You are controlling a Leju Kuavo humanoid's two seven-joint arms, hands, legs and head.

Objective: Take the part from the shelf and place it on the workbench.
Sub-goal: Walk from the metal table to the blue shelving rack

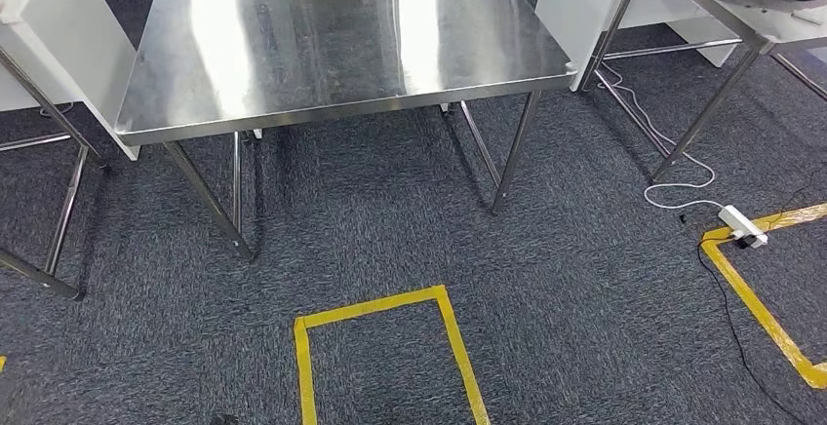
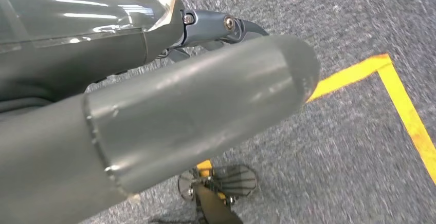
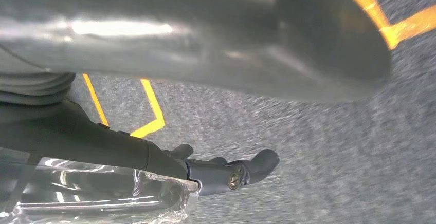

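Observation:
The steel workbench stands straight ahead in the head view, its shiny top bare apart from a brown edge at the far rim. My left hand hangs over the grey carpet, thick thumb apart from the dark fingers, with nothing between them. My right hand hangs the same way above the carpet. Its dark fingers are stretched out and hold nothing. Clear shiny film wraps the cover behind each hand's fingers.
A yellow tape rectangle marks the carpet just before me. A second metal table with a dark object stands at the right, with a white power strip and cable on the floor. A white panel and metal frame stand at the left.

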